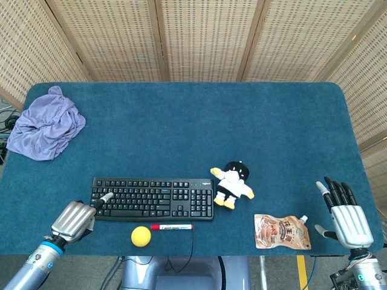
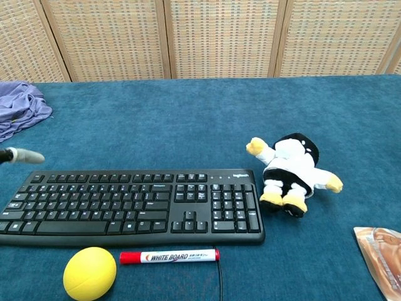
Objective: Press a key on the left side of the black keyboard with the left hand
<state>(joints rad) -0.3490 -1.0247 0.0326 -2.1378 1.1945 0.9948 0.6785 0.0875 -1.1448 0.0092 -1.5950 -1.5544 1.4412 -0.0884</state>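
The black keyboard (image 1: 152, 198) lies near the table's front edge, and the chest view shows it close up (image 2: 131, 205). My left hand (image 1: 75, 220) is at the keyboard's front left corner, most fingers curled in, one finger stretched out over the leftmost keys. In the chest view only that fingertip (image 2: 25, 156) shows, hovering above the keyboard's far left end, clear of the keys. My right hand (image 1: 346, 214) hovers above the front right of the table with its fingers spread, holding nothing.
A yellow ball (image 1: 141, 235) and a red whiteboard marker (image 1: 172, 227) lie just in front of the keyboard. A plush toy (image 1: 232, 183) sits at its right end. A snack pouch (image 1: 282, 231) lies beside my right hand. A purple cloth (image 1: 47, 124) is bunched at the far left.
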